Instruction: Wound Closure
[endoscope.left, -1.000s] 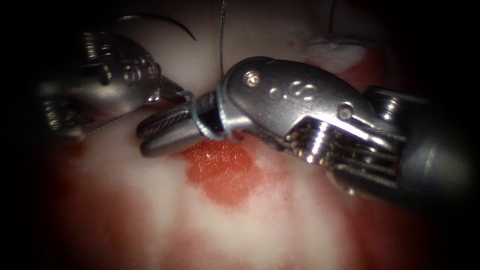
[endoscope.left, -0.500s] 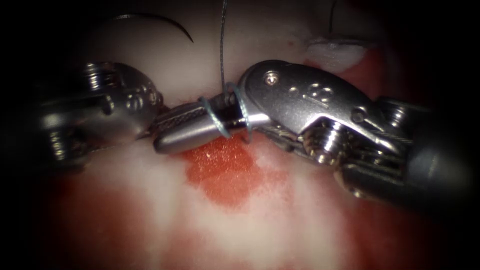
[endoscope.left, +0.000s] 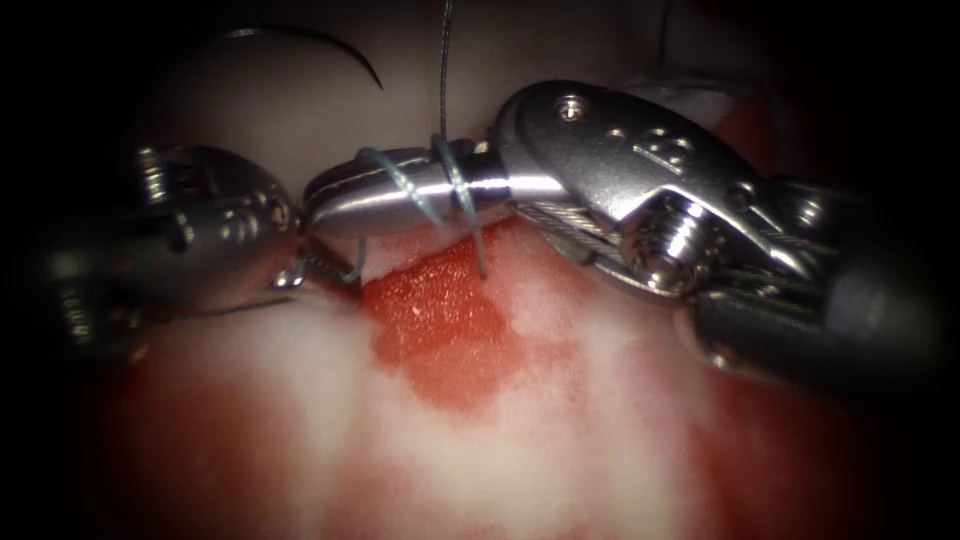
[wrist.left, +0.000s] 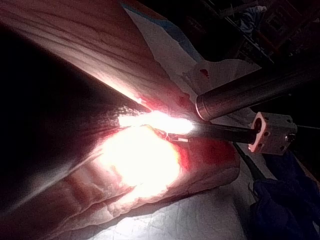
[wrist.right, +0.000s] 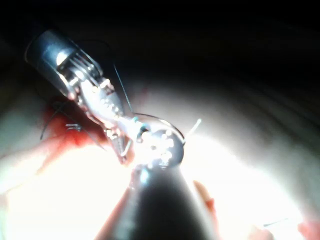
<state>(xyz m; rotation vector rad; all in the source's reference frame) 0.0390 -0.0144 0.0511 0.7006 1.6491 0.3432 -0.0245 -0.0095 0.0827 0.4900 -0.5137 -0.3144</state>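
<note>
Two turns of thread (endoscope.left: 440, 185) now wrap the right tool (endoscope.left: 345, 195), whose closed jaws have risen and levelled, pointing left. Left tool (endoscope.left: 335, 270) grips a thread end. Curved needle (endoscope.left: 330, 45) lies free on tissue (endoscope.left: 300, 110), point down-right.

The left tool's (endoscope.left: 300, 262) jaw tips show just below the right tool's (endoscope.left: 330, 196) closed jaws, gripping the thread (endoscope.left: 443, 100). The thread runs off the endoscope view's top edge. The needle's (endoscope.left: 330, 45) blunt end fades into shadow.
</note>
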